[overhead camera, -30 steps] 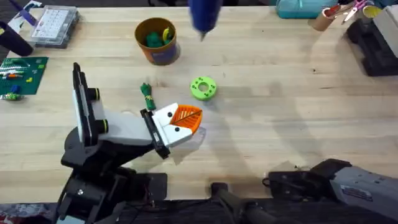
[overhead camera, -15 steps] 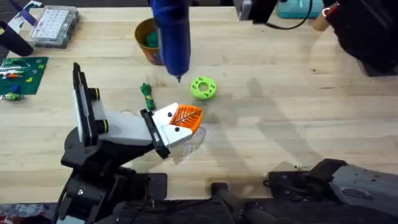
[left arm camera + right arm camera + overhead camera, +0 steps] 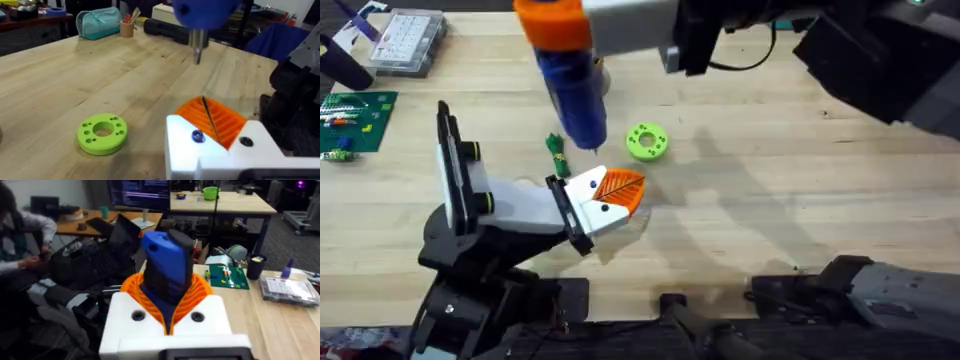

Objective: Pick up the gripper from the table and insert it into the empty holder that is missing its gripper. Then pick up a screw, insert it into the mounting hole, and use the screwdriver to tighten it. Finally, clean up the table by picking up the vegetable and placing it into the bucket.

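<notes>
Screwdriver: blue cylinder, held nearly upright above the table, thin metal bit pointing down just over the gripper. Clamped between the orange ribbed pads of the right gripper, which reaches in from the far side in the overhead view.

Gripper: white wedge with dark dots and orange ribbed fin, seated against the black flange of the holder.

Holder: black stand, white cylindrical body, tall black side plate; near-left part of the table.

Vegetable: slim, green, lying on the table just beyond the flange, beside the screwdriver tip.

Green ring-shaped disc: flat on the table, near the gripper.

Left gripper: its fingers' state cannot be told.

Clear parts box: far-left corner.
</notes>
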